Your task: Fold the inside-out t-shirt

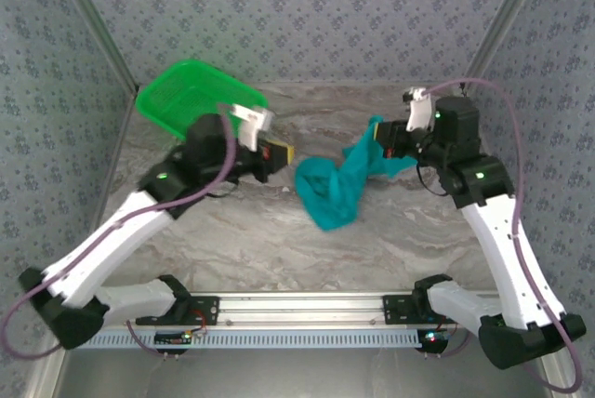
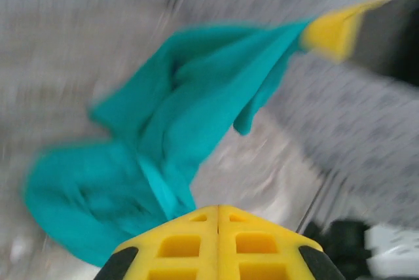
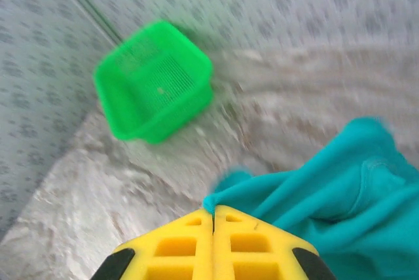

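I see a grey marbled table (image 1: 232, 249) boxed in by patterned walls. At its far left corner sits a bright green plastic mesh basket (image 1: 191, 96), upright on its base, and I take my bearings from it.

To the right of the basket and nearer the arm bases is the teal short-sleeved cloth t-shirt (image 1: 335, 189). It is bunched, not spread. Most of it hangs in the air, and one end is drawn up off the surface on the side away from the basket. Its long axis therefore slants from the hanging part up and away from the basket to that raised end. I see only plain teal and a stitched seam, no lettering.

The right gripper (image 3: 213, 212), beyond the shirt from the basket, has its yellow fingers closed tight on that raised end. I'd judge it is lifting the cloth to shake the bundle loose before any folding starts.

The left gripper (image 2: 218, 209) hangs between basket and shirt, just beside the cloth. Its jaws are pressed together and I see no cloth caught in them, though its view is blurred. It looks placed to take a second hold.
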Tool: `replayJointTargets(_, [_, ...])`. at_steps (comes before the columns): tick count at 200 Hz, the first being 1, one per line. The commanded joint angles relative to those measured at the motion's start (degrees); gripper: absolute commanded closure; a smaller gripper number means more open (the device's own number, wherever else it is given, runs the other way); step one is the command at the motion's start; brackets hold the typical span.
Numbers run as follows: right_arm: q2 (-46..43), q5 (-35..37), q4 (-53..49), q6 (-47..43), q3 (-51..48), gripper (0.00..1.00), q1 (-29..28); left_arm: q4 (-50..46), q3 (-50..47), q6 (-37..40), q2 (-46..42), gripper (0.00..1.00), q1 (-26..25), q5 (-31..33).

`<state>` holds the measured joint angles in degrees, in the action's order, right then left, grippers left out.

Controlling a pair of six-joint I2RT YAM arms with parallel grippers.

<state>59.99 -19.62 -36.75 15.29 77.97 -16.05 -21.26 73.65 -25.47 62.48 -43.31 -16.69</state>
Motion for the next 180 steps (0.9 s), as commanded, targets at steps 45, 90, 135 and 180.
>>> replayJointTargets(45, [8.87,-1.18,-5.30,-1.48,0.07,0.97,-12.65,-2.69,-12.18,4.36,-0.52,0.67,0.12,10.65])
replayJointTargets(90, [12.87,-3.07,-6.84,-0.93,-8.75,0.61,-14.20,7.85,-27.28,-0.84,0.73,0.42,4.33,6.15])
replayJointTargets(135, [10.10,-0.05,-7.77,0.03,-21.16,0.43,2.62,8.53,-26.00,3.06,8.66,0.28,3.71,5.15])
replayJointTargets(180, [17.43,-3.59,3.76,-0.56,-27.65,0.41,-3.10,9.77,-18.75,3.96,21.37,0.22,1.67,2.96])
